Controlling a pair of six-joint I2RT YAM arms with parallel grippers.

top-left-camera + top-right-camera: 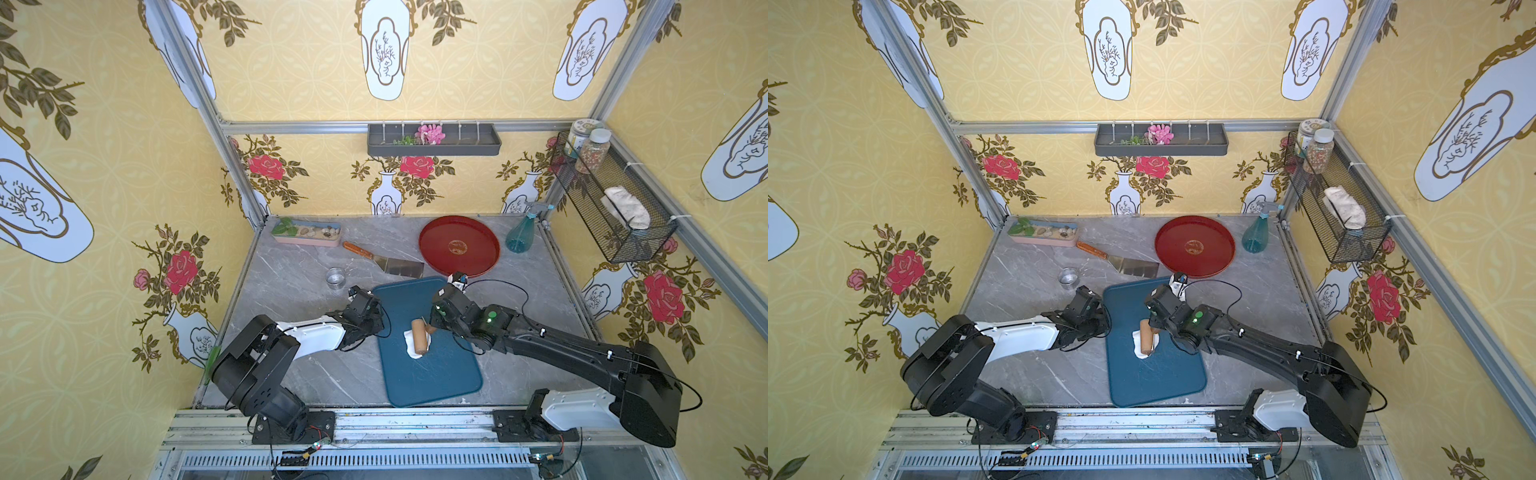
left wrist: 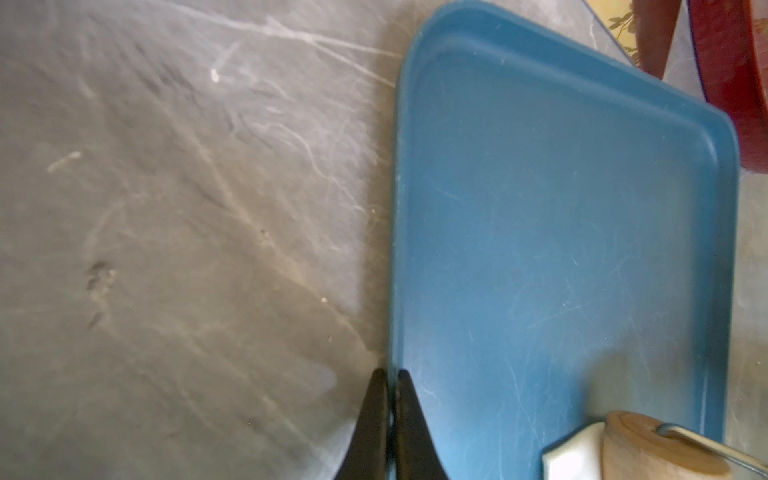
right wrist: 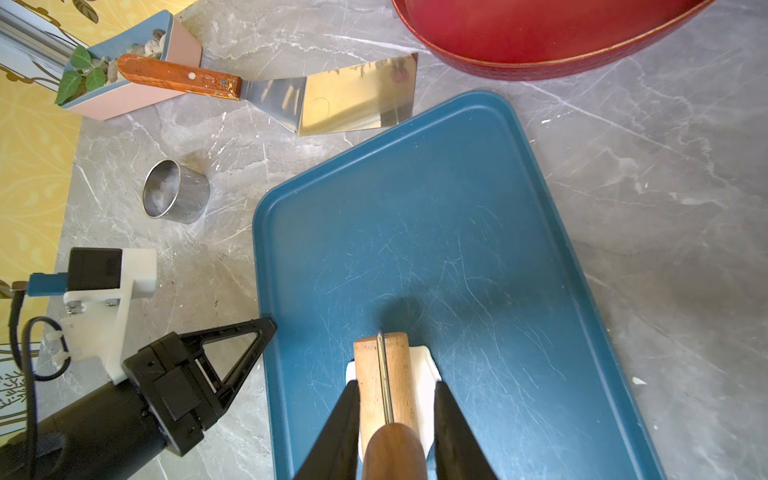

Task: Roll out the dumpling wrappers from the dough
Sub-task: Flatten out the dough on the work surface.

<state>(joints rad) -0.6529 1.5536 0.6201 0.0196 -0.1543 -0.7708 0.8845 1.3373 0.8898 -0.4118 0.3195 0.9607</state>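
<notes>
Rolling step: right fingers (image 3: 340, 419) clamped on wooden roller (image 3: 368, 374) handle, roller resting on dough (image 3: 424, 361) on blue tray (image 3: 415, 208). Left fingers (image 2: 374, 415) clamped on tray's left rim. Next: push roller across, even pressure.

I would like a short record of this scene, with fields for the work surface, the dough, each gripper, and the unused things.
Work surface: blue tray on the grey table
Dough: white dough on the tray, under the wooden roller
Right gripper: shut on the wooden roller's handle
Left gripper: shut on the tray's edge
Unused: steel ring cup, scraper, red round tray, spray bottle
</notes>
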